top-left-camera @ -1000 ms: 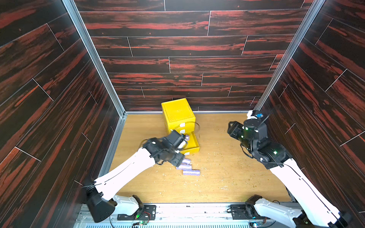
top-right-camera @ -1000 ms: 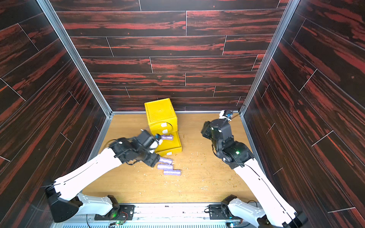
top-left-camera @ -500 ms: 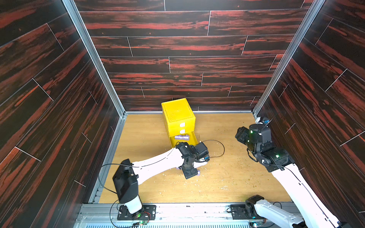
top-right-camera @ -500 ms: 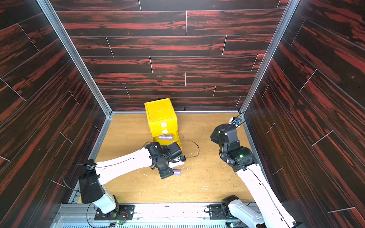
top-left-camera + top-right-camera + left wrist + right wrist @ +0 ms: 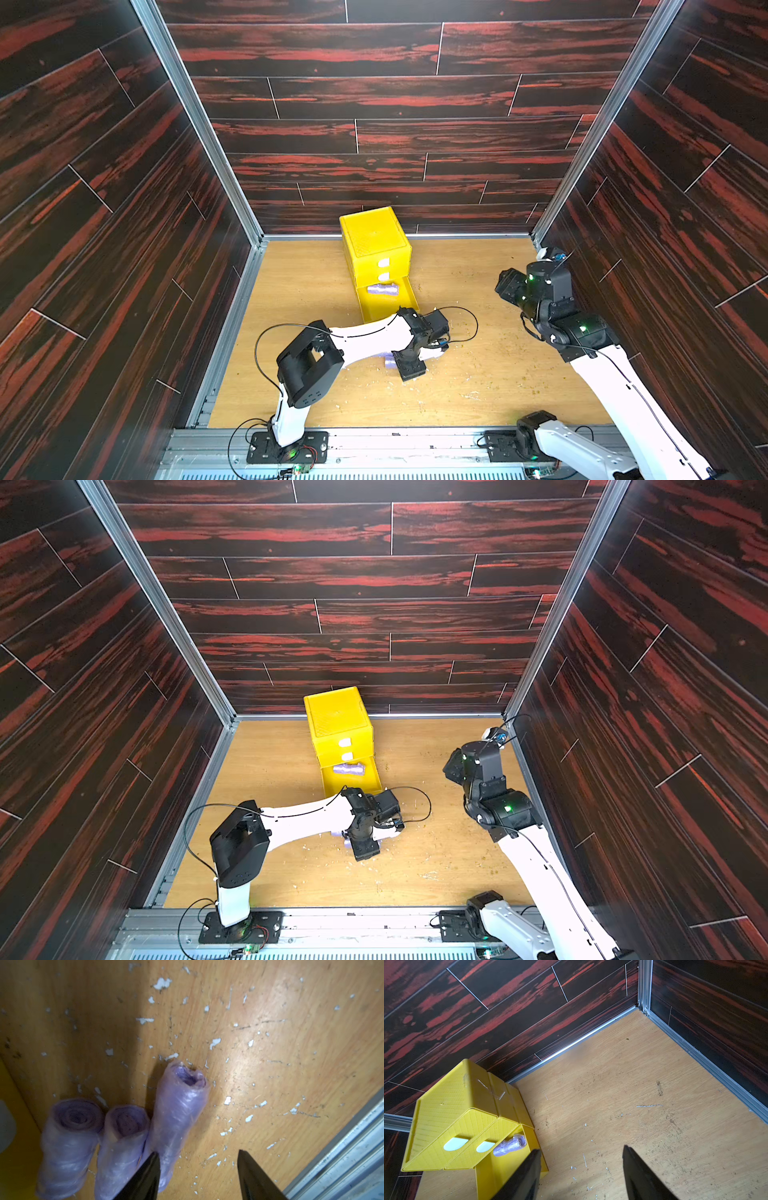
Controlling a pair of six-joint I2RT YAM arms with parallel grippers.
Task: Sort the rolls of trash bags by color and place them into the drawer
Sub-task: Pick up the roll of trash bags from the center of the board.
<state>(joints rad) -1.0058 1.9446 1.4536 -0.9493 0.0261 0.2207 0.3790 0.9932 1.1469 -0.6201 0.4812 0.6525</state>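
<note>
Possibly catches the middle roll (image 5: 122, 1142) too on closing: left gripper (image 5: 197, 1152) open astride the nearest roll (image 5: 178, 1113) of three touching lavender ones on the table (image 5: 270, 1043), just near of the pulled-out drawer (image 5: 390, 307).

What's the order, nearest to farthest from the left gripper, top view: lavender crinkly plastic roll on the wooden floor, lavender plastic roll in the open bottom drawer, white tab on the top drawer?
1. Lavender roll on the floor: right beside the left gripper.
2. Lavender roll in the open bottom drawer: farther back.
3. White tab on the top drawer: farthest, high up.
</note>
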